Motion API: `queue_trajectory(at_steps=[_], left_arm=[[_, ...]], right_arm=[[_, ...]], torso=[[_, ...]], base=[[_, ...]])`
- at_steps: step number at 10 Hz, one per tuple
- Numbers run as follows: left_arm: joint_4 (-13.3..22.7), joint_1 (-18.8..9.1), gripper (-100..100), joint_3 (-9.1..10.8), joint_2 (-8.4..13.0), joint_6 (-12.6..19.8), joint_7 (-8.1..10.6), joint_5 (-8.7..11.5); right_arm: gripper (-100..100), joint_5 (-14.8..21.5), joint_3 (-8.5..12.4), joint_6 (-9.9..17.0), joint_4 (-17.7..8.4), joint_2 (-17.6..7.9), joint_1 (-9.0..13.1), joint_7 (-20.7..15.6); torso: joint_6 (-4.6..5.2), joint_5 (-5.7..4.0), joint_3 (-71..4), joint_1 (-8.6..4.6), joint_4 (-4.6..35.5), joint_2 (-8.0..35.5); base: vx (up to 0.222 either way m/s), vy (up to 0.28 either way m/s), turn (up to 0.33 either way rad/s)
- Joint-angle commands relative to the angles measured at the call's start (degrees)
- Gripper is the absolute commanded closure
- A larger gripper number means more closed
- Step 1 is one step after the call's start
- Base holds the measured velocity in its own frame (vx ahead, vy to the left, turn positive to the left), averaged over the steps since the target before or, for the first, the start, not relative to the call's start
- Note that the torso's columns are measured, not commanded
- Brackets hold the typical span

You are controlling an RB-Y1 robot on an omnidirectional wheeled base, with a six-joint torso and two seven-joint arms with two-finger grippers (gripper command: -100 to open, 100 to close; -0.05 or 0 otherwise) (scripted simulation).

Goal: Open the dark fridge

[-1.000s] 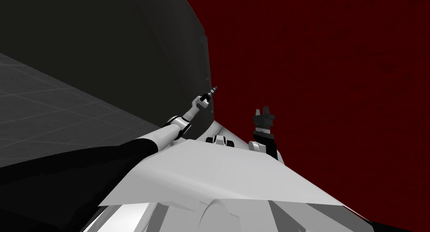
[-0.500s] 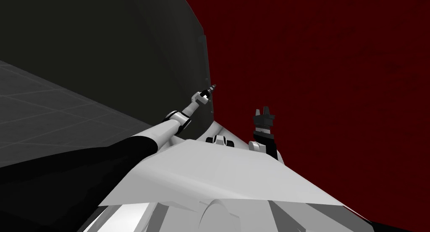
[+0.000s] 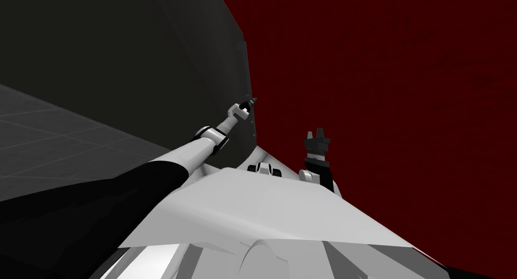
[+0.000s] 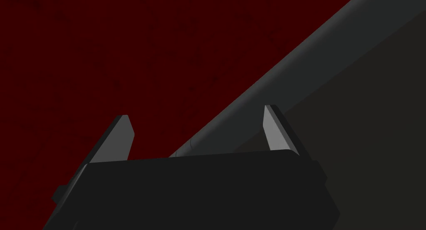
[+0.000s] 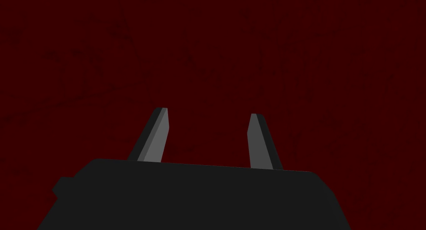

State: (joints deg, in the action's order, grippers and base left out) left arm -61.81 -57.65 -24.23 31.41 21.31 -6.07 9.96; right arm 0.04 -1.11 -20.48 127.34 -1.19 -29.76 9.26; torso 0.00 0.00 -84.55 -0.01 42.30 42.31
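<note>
Left gripper (image 4: 197,112) spread at edge of dark fridge (image 3: 151,64), perhaps touching.

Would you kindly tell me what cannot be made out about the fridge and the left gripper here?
- Handle: the fridge is uniformly dark in the head view; the left wrist view's grey bar may be handle or door edge.
- Contact: on the left gripper, the dark body hides where the bar passes its open fingers.
- Fridge top: cut off by head view's edge.

Dark grey fridge (image 3: 151,49); deep red, faintly mottled surface (image 3: 378,89); grey floor (image 3: 50,129), faint grid
</note>
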Motion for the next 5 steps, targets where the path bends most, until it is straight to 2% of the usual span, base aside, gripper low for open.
queue_trajectory(at_steps=[1,4,5], left_arm=[[2.3,-2.6,-100,-0.74,1.2,1.5,0.11,0.6],[4.9,-5.7,-100,-1.59,2.7,3.2,0.25,1.1],[4.9,-5.7,-100,-1.59,2.7,3.2,0.25,1.1]], right_arm=[[0,0.0,0.0,0.0,0.0,0.0,0.0,0.0],[0,0.0,0.0,0.0,0.0,0.0,0.0,0.0],[0,0.0,0.0,0.0,0.0,0.0,0.0,0.0]], torso=[[-0.01,0.0,0.0,0.01,0.0,0.0],[-0.07,0.0,-0.2,0.16,0.1,-0.3],[-0.03,0.03,-0.2,0.13,0.0,-0.2]], base=[[0.002,-0.008,-0.007],[0.011,-0.006,-0.004],[0.027,0.006,0.001]])
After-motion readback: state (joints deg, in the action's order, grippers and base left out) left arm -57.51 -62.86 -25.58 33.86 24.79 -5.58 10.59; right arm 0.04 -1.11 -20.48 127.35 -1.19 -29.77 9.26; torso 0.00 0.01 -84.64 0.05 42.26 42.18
